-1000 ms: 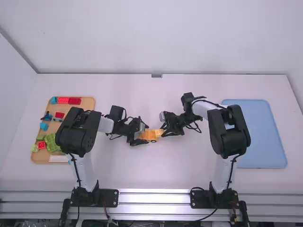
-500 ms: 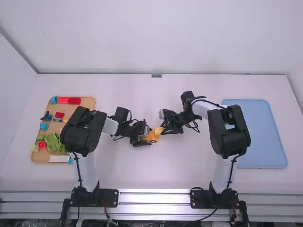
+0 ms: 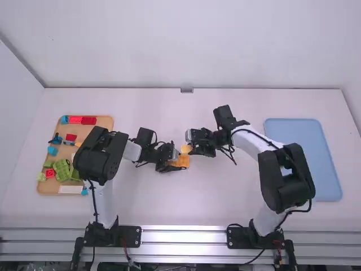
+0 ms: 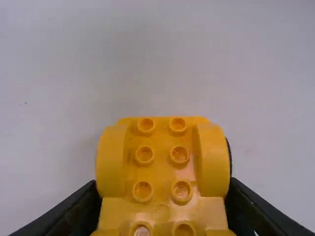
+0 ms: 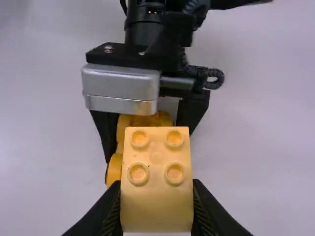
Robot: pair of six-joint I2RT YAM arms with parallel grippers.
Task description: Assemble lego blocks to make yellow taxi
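In the high view my left gripper (image 3: 171, 165) is at the table's middle, shut on the yellow car base (image 3: 181, 161). My right gripper (image 3: 190, 149) is just beyond and to the right, holding a yellow block (image 3: 185, 149). The left wrist view has the studded car base (image 4: 162, 167) with rounded fenders between the fingers of my left gripper (image 4: 162, 216). In the right wrist view a pale yellow four-stud block (image 5: 156, 196) is clamped by my right gripper (image 5: 156, 211); behind it, the car base (image 5: 115, 169) is partly hidden. Whether block and base touch, I cannot tell.
A tan tray (image 3: 101, 125) at the left holds red, blue and green blocks and a white piece (image 3: 70, 189). On the right lies a blue tray (image 3: 304, 158), partly behind the right arm.
My right gripper has shifted left and slightly away from the camera with its block, the arm's elbow swinging right. Earlier, my left gripper moved slightly right with the car base.
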